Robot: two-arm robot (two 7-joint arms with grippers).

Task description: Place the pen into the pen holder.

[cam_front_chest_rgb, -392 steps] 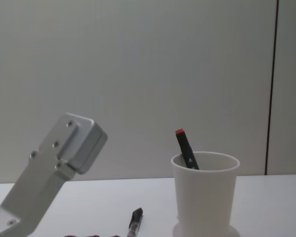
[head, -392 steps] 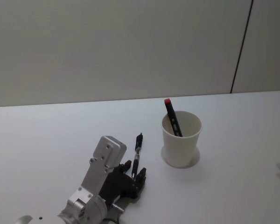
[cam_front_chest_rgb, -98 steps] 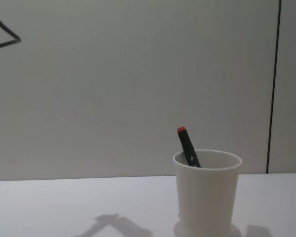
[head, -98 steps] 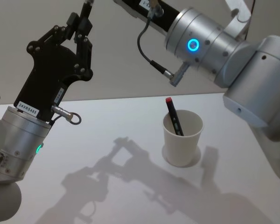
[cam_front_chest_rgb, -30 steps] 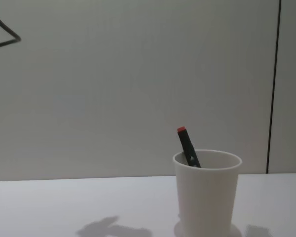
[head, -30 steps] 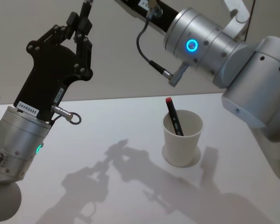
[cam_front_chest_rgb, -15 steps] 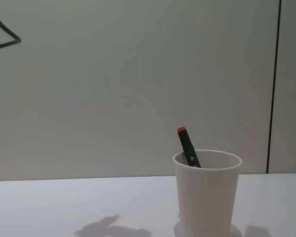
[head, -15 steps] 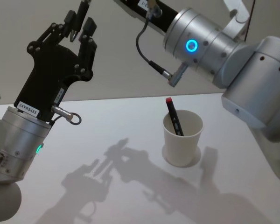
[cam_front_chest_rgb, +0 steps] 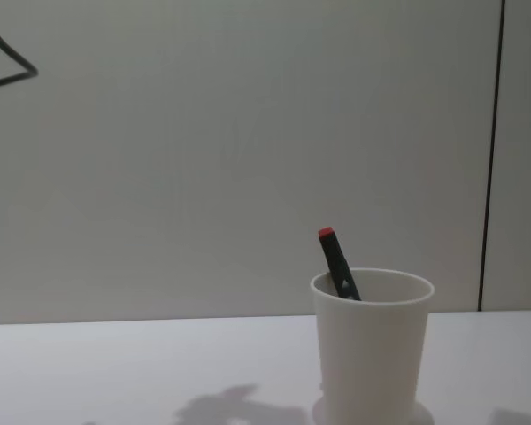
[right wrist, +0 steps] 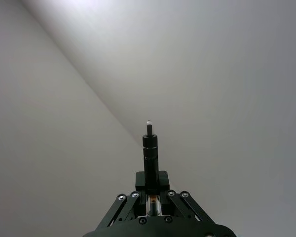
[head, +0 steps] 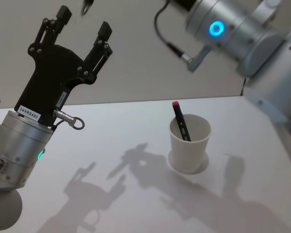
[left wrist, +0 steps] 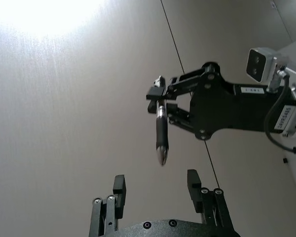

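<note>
We see the black pen (left wrist: 161,129) held aloft; the pen holder (head: 189,144) — white, upright — stands toward the desk's right.

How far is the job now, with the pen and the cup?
Done: the black pen is off the table. In hand: the right gripper, raised high, is shut on it; the left gripper is open nearby. Left: lowering it into the pen holder, where a red-capped pen already stands.

pen holder (head: 189,144): plain white
pen in holder (head: 180,122): black, red cap
held pen (left wrist: 161,131): black, silver tip
left hand (head: 82,30): black
counter (head: 136,126): white
</note>
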